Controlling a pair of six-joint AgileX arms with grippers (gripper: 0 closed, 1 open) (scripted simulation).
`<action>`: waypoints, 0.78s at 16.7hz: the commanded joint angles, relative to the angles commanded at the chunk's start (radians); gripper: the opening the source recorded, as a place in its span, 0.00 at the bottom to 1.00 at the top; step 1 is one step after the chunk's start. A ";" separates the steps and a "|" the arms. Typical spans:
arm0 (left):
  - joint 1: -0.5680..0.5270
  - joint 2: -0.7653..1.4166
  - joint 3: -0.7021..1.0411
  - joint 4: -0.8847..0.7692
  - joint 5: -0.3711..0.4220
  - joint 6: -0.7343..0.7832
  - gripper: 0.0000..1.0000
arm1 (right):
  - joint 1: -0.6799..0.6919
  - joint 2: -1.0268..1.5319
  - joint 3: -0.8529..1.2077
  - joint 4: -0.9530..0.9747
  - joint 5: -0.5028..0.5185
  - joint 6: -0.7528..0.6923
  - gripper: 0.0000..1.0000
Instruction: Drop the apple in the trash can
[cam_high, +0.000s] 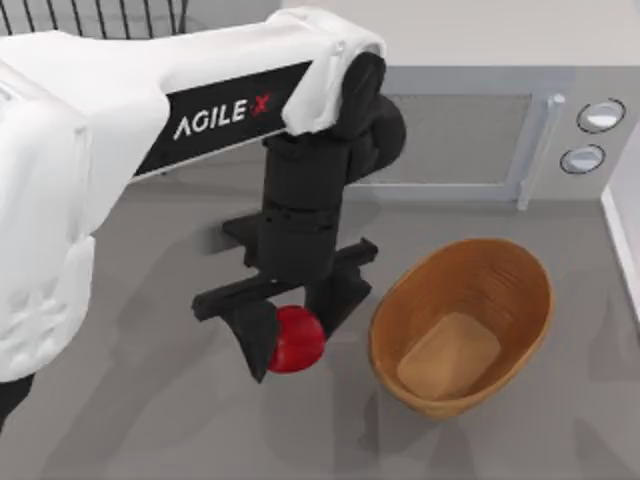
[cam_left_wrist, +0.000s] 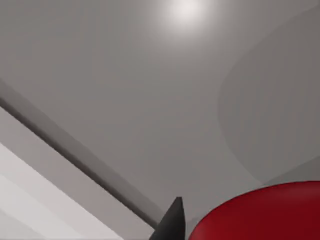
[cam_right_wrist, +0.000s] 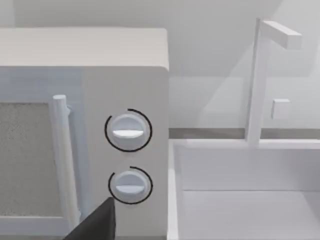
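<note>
The apple (cam_high: 300, 340) is a small glossy red ball held between the two black fingers of my left gripper (cam_high: 298, 325), which is shut on it. It sits just left of the trash can (cam_high: 520, 275), an orange-brown oval basket with ribbed walls and a tan flat bottom, and stays outside the rim. The left wrist view shows the apple (cam_left_wrist: 260, 212) close up beside one dark fingertip (cam_left_wrist: 172, 222), with grey table beneath. My right arm is parked; a dark part of its gripper (cam_right_wrist: 95, 225) faces the microwave.
A grey-white microwave (cam_high: 450, 140) with two dials (cam_right_wrist: 128, 131) stands behind the trash can. A white sink (cam_right_wrist: 250, 200) with a faucet (cam_right_wrist: 257, 80) lies at the right. A black wire rack (cam_high: 100, 15) is at the back left. Grey table stretches along the front.
</note>
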 joint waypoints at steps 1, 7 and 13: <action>-0.034 0.014 0.034 0.003 -0.006 -0.125 0.00 | 0.000 0.000 0.000 0.000 0.000 0.000 1.00; -0.189 0.041 0.256 0.070 -0.092 -0.763 0.00 | 0.000 0.000 0.000 0.000 0.000 0.000 1.00; -0.261 0.020 0.414 0.143 -0.187 -1.093 0.00 | 0.000 0.000 0.000 0.000 0.000 0.000 1.00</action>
